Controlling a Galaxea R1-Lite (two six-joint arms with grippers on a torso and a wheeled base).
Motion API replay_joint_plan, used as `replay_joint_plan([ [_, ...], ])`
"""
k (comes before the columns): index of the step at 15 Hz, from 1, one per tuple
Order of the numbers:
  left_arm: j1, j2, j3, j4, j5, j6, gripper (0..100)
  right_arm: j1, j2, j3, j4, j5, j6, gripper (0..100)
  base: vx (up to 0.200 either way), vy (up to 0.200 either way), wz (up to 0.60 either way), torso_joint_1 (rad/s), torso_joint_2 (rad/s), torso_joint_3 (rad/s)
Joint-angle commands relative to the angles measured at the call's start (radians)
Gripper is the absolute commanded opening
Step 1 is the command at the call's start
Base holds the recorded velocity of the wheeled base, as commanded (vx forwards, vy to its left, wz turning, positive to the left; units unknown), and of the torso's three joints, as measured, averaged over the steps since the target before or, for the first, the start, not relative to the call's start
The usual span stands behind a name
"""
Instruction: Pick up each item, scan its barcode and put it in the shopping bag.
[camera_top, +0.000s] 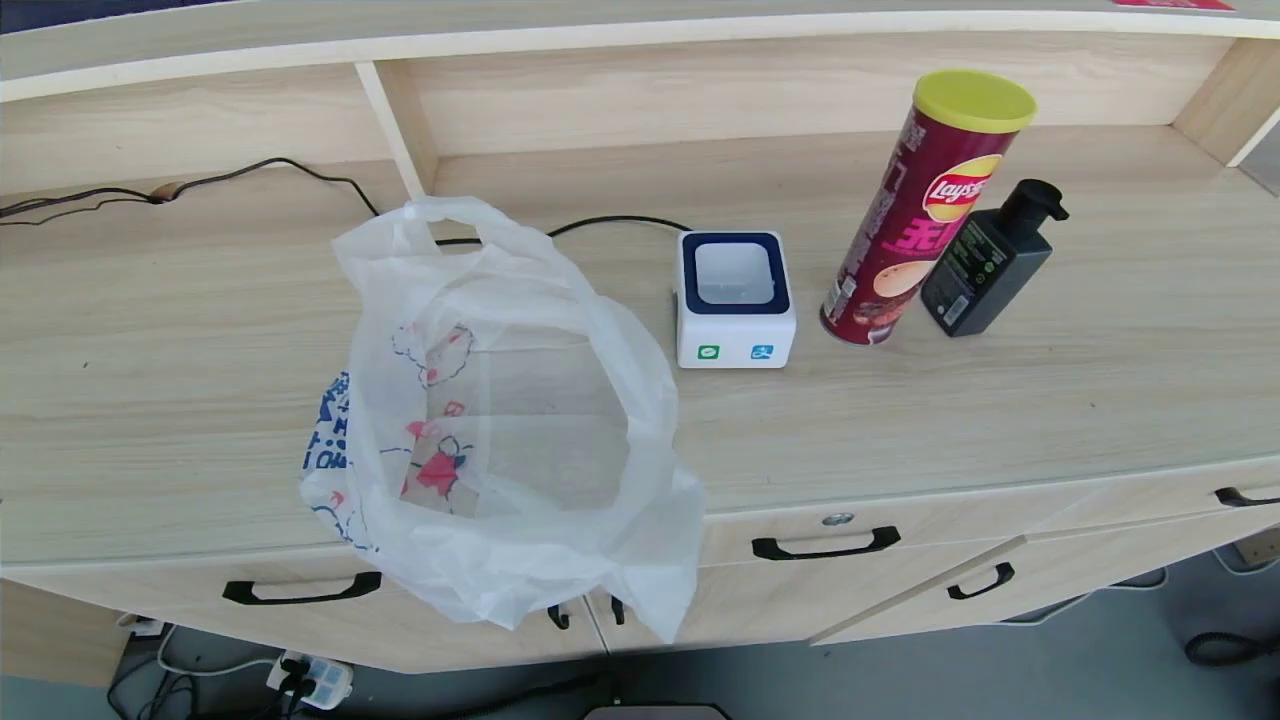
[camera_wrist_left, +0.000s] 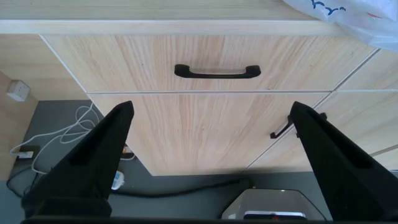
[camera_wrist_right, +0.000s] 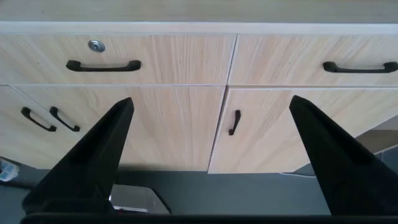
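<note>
Shopping bag (camera_top: 500, 420), white and translucent, is seen standing open at the left of the wooden bench (camera_top: 1050, 400), its lower edge draped over the front. To its right are set a white barcode scanner (camera_top: 735, 300), an upright crisp tube (camera_top: 925, 210) with a yellow lid and, just beside it, a black pump bottle (camera_top: 990, 260). Below bench level, the left hand (camera_wrist_left: 211, 109) and right hand (camera_wrist_right: 211, 102) are held wide open and empty before the drawer fronts (camera_wrist_right: 155, 59).

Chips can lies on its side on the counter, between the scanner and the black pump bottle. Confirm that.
Wrong in one respect: the chips can stands upright, not on its side, as the head view shows. The rest holds: it is on the counter, between the scanner and the black pump bottle.
</note>
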Motion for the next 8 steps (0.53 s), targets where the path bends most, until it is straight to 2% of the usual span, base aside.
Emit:
replay_joint_plan([
  [1,0.0,0.002,0.0,0.0,0.001,-0.001,100,0.004,0.361,-0.322,-0.052,0.074,-0.051,100,0.0,0.0,0.0,0.0,0.0,0.0],
  [3,0.0,0.002,0.0,0.0,0.0,0.001,100,0.041,0.693,-0.54,-0.311,0.074,-0.046,100,0.0,0.0,0.0,0.0,0.0,0.0],
  [5,0.0,0.002,0.0,0.0,0.0,0.001,100,0.103,0.963,-0.675,-0.63,0.074,-0.049,100,0.0,0.0,0.0,0.0,0.0,0.0],
  [7,0.0,0.002,0.0,0.0,0.0,0.001,100,0.115,1.134,-0.713,-0.805,0.078,-0.048,100,0.0,0.0,0.0,0.0,0.0,0.0],
  [8,0.0,0.002,0.0,0.0,0.0,0.001,100,0.169,1.2,-0.73,-0.842,0.077,-0.051,100,0.0,0.0,0.0,0.0,0.0,0.0],
])
